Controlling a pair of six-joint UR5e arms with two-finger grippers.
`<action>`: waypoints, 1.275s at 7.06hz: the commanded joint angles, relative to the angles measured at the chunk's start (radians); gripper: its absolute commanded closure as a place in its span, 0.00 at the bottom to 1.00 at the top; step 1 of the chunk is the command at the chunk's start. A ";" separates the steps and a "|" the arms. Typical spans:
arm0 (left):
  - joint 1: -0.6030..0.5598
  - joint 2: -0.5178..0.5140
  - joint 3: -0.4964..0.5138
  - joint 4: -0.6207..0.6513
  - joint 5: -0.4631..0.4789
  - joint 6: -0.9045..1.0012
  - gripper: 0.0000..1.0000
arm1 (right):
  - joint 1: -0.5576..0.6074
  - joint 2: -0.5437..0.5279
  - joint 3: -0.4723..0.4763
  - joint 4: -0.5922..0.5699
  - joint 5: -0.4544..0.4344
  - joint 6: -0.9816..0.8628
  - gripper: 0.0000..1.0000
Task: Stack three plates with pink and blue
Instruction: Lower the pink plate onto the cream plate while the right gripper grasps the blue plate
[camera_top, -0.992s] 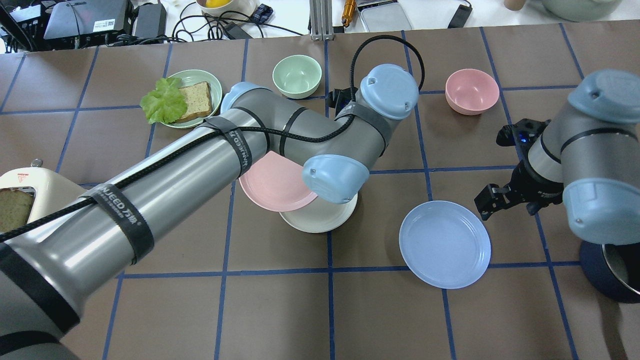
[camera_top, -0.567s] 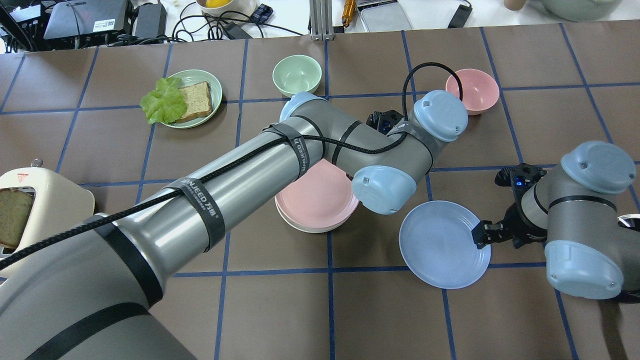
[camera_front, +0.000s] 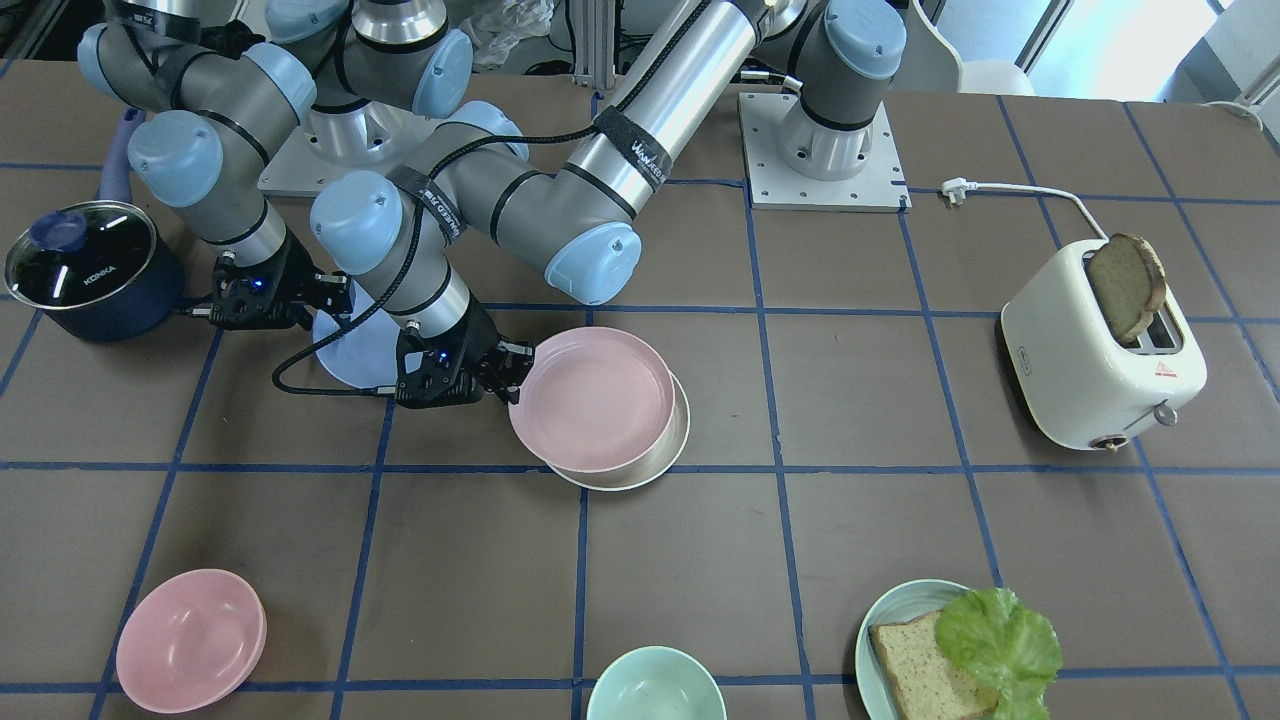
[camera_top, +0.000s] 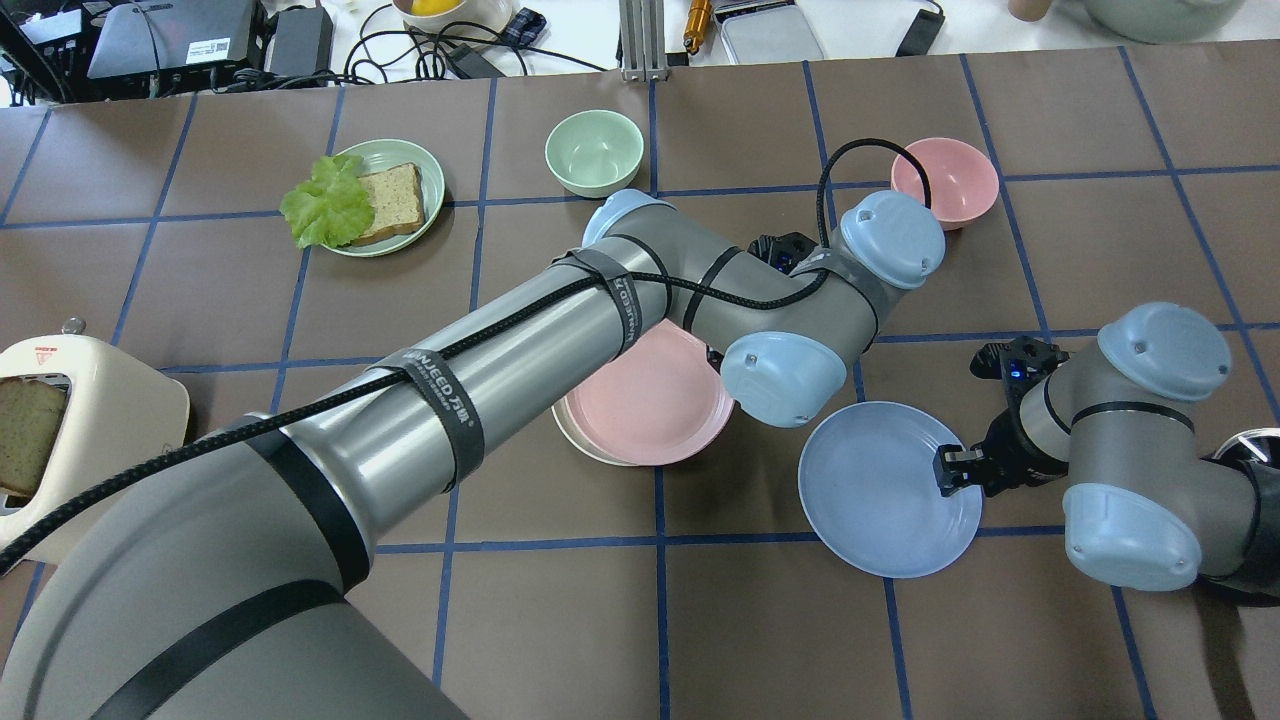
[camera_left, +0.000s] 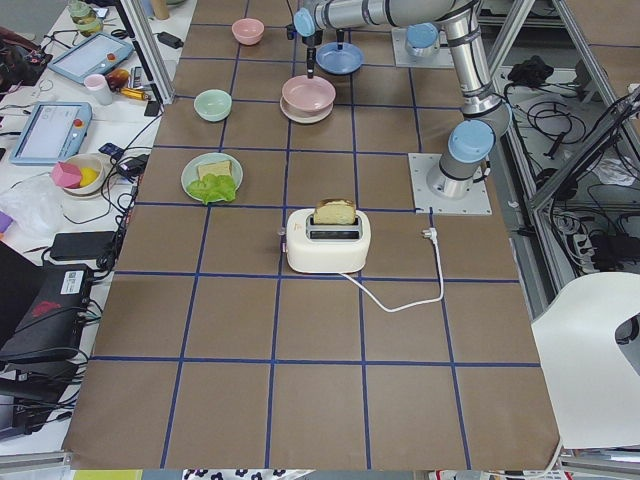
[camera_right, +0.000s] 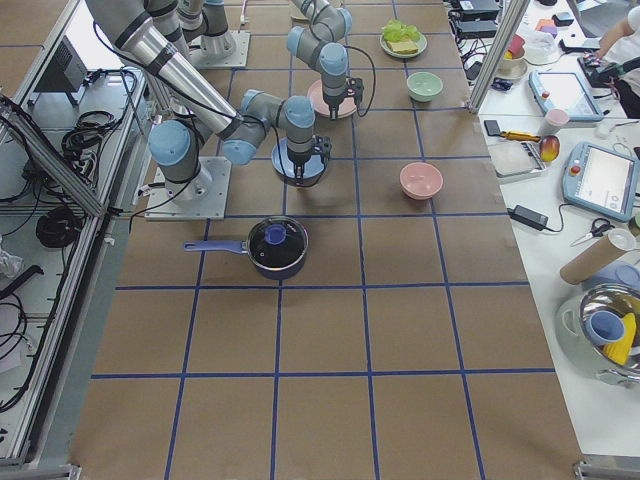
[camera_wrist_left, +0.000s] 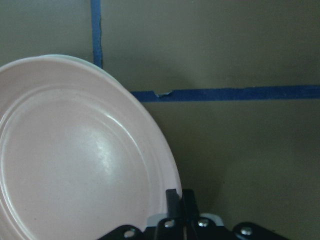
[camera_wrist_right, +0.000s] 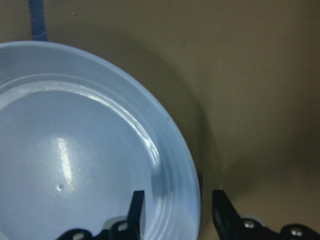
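The pale pink plate (camera_top: 650, 400) (camera_front: 597, 400) sits over the cream-white plate (camera_top: 566, 437) (camera_front: 640, 470), shifted a little toward the blue plate. I cannot tell whether it rests on it or hangs just above. My left gripper (camera_front: 507, 377) is shut on the pink plate's rim, as the left wrist view shows (camera_wrist_left: 178, 200). The periwinkle blue plate (camera_top: 885, 490) (camera_front: 355, 350) lies flat on the table. My right gripper (camera_top: 948, 470) (camera_wrist_right: 177, 210) is open, one finger inside and one outside the blue plate's right rim.
A pink bowl (camera_top: 944, 180), a green bowl (camera_top: 594, 150) and a green plate with bread and lettuce (camera_top: 385, 195) stand at the far side. A toaster (camera_top: 90, 410) stands at the left. A dark pot (camera_front: 85, 265) stands by the right arm.
My left arm carried the pink plate to the right, from beside the cream plate to over it. My right gripper moved down and in to the blue plate's right rim.
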 joint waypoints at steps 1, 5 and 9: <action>0.008 0.010 -0.010 -0.003 0.002 0.039 1.00 | -0.002 0.004 0.003 -0.005 -0.001 -0.007 0.96; 0.034 0.001 -0.013 -0.005 0.006 0.073 1.00 | -0.008 0.002 -0.031 0.001 -0.052 -0.044 1.00; 0.037 -0.006 -0.012 -0.001 0.006 0.084 0.56 | -0.048 0.000 -0.363 0.428 -0.041 -0.070 1.00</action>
